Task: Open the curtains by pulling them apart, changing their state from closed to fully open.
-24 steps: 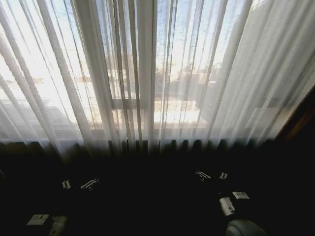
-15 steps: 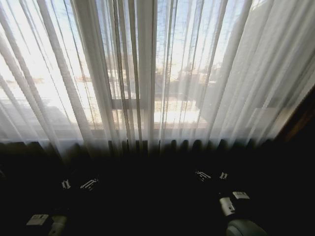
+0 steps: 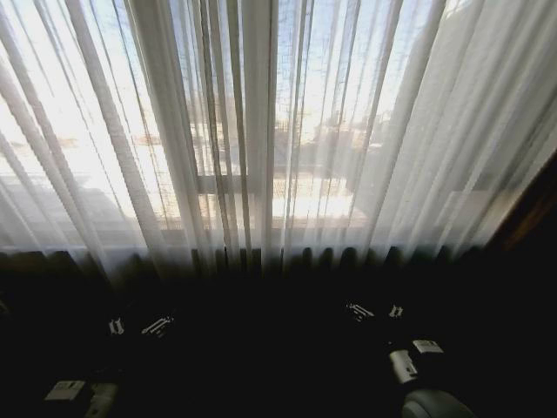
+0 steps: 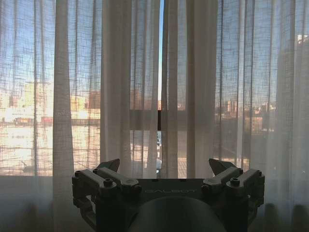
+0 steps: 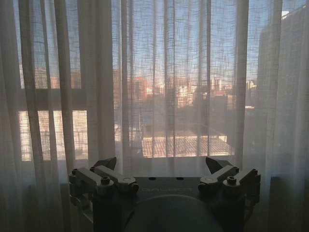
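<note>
Sheer white curtains [image 3: 261, 131] are hanging closed across a bright window, filling the wall ahead, their two panels meeting near the middle with a thin gap. The left gripper [image 4: 164, 166] and right gripper [image 5: 161, 164] are hovering low before the fabric, fingers spread wide, holding nothing.

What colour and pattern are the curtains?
Sheer white-cream curtains with vertical pleats; clearest in left wrist view.

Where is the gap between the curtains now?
In the left wrist view, the gap runs between the curtains, above the open left gripper.
</note>
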{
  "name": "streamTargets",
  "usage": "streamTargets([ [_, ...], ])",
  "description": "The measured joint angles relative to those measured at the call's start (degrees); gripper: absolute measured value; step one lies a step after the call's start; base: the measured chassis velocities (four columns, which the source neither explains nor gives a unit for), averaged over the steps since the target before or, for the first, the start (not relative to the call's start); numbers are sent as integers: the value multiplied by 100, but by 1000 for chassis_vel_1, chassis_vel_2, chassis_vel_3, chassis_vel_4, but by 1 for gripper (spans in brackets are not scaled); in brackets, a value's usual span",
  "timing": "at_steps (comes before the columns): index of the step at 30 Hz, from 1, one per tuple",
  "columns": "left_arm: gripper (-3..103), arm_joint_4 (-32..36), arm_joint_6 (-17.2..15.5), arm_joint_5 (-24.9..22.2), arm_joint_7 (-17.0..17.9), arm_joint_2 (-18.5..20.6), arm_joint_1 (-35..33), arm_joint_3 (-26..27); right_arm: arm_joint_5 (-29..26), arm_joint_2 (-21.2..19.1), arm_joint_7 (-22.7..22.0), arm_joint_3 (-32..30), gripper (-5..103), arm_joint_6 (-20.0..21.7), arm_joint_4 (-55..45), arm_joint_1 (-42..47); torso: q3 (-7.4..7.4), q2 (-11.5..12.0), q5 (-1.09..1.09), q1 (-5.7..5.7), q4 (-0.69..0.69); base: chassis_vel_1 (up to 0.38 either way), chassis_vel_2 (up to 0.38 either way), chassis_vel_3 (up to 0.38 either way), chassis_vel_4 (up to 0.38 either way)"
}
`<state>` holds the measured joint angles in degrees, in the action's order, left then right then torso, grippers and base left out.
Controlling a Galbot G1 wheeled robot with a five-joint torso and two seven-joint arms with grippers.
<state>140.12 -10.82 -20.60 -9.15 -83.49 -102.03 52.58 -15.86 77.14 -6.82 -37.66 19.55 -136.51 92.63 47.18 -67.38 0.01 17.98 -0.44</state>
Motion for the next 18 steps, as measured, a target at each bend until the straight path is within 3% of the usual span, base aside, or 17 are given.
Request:
streamTargets([
  [9,100,8,9,4,-10,-6,-31,6,9,5,19,8,100,-130,44,16,-1,-1,0,-1,0,-44,84,51,-66],
  [18,100,19,9,18,-42,-17,-11,-40,47,12,65,18,100,-173,66,41,0,1,2,2,0,-150,296,149,-308],
])
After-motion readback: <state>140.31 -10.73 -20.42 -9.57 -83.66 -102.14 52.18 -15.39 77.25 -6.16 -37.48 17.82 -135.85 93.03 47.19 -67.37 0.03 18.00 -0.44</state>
